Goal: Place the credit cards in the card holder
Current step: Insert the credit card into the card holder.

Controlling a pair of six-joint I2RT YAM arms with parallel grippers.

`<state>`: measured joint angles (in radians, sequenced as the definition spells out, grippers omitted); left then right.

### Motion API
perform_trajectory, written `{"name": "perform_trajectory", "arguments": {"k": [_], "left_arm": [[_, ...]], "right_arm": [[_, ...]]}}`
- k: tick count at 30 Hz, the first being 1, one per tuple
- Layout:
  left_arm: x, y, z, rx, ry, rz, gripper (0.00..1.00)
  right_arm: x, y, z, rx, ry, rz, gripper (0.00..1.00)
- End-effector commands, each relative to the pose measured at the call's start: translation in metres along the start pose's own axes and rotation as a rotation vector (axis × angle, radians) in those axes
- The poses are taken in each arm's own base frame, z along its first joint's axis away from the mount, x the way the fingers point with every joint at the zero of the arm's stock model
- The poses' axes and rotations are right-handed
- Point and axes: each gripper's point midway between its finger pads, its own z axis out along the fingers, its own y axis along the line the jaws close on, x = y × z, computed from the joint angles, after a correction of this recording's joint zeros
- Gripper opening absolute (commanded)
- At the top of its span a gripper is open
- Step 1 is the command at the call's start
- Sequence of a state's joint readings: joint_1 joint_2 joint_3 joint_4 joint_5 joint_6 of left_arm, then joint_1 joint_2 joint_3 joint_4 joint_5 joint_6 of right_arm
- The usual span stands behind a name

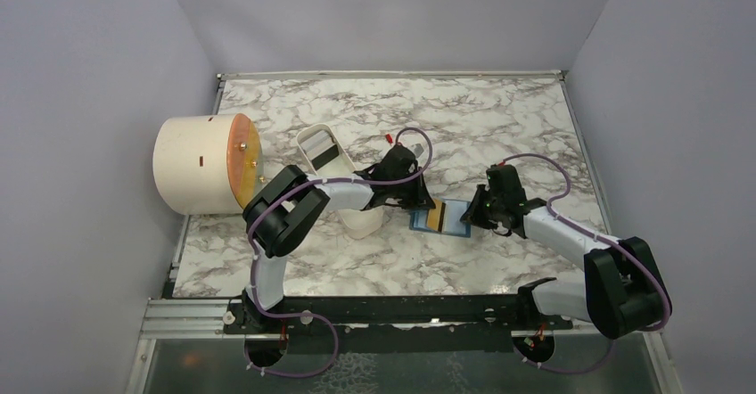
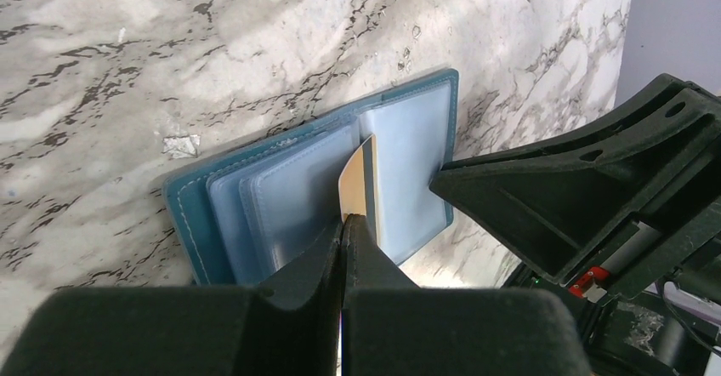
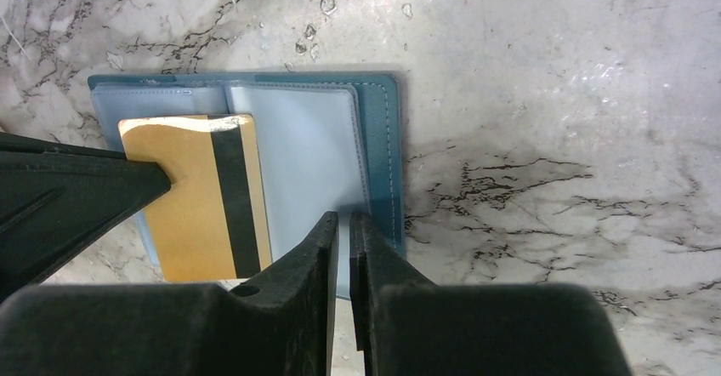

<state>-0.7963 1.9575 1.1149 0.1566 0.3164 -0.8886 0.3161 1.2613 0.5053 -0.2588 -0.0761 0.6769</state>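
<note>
The yellow card [image 3: 191, 214], probably stiff, light and slick, is pinched at one edge by the left gripper [image 2: 343, 240], over the open holder [image 3: 383, 138] on the desk [image 3: 553, 95]. The right gripper [image 3: 343, 223], jaws nearly together, sits at the holder's edge; any grip is unclear.

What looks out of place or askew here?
The cream cylinder lies on its side at the left edge of the table. The yellow-orange card, clamped in the left gripper, stands tilted over the open card holder, not visibly inside a sleeve. Nothing looks spilled or damaged.
</note>
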Motion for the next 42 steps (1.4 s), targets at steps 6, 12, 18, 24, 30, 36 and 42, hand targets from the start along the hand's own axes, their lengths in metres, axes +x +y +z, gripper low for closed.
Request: {"name": "perform_trajectory", "arguments": {"k": [6,12,18,24,30,36,42], "left_arm": [[-0.004,0.022,-0.004,-0.065,-0.053,-0.029,0.0],[-0.003,0.015,0.003,-0.016,-0.043,-0.039,0.0],[-0.007,0.008,0.005,0.014,-0.053,-0.031,0.0],[-0.002,0.011,0.007,0.009,-0.04,-0.035,0.0],[0.007,0.012,0.01,0.011,-0.012,-0.04,0.0],[0.014,0.013,0.01,0.009,0.003,-0.048,0.0],[0.018,0.005,0.012,0.025,0.01,-0.041,0.0]], "right_arm": [[0.026,-0.022,0.007,0.065,0.06,0.002,0.11],[0.029,-0.022,0.008,0.061,0.069,0.003,0.11],[0.028,-0.021,0.007,0.058,0.071,0.003,0.11],[0.029,-0.021,0.007,0.054,0.074,0.005,0.11],[0.028,-0.02,0.009,0.056,0.073,0.005,0.11],[0.029,-0.022,0.008,0.06,0.069,0.008,0.11],[0.031,-0.022,0.008,0.055,0.071,0.015,0.11]]}}
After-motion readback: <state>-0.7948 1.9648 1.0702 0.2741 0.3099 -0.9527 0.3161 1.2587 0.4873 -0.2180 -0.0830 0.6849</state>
